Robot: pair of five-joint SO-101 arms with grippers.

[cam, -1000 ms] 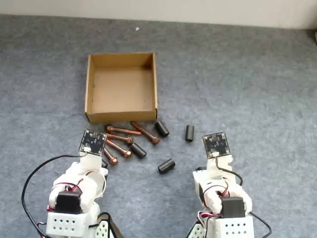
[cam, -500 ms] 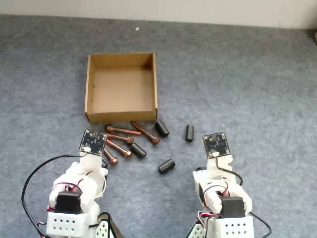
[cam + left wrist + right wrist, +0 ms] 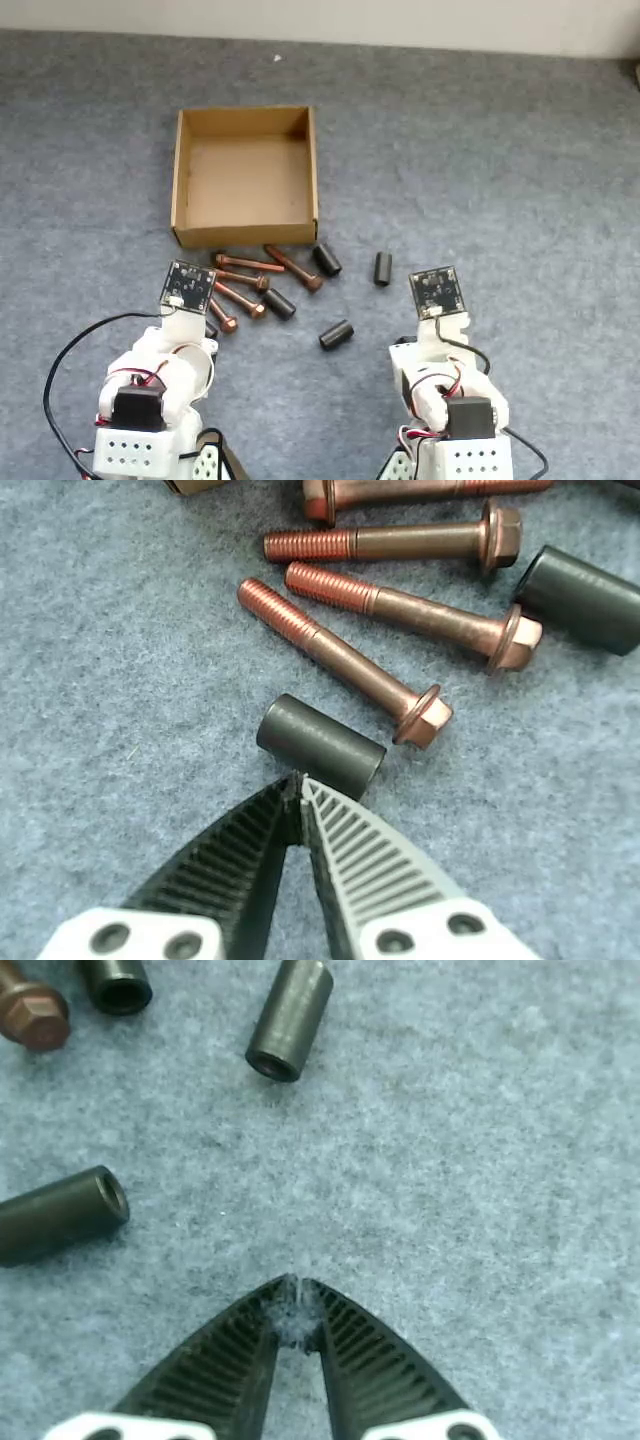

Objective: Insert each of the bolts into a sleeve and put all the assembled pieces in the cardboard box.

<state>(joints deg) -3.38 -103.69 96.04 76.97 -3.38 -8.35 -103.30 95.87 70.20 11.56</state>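
Beside the cardboard box (image 3: 243,236) lie five bolts (image 3: 240,298) — five sleeves (image 3: 336,334).

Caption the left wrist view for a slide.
Left gripper, shut, beside a dark sleeve; copper bolts lie beyond on grey carpet.

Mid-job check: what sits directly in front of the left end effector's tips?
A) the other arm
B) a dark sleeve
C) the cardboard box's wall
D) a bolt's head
B: the left wrist view shows a dark sleeve lying right at the tips of the shut left end effector, with bolts beyond it.
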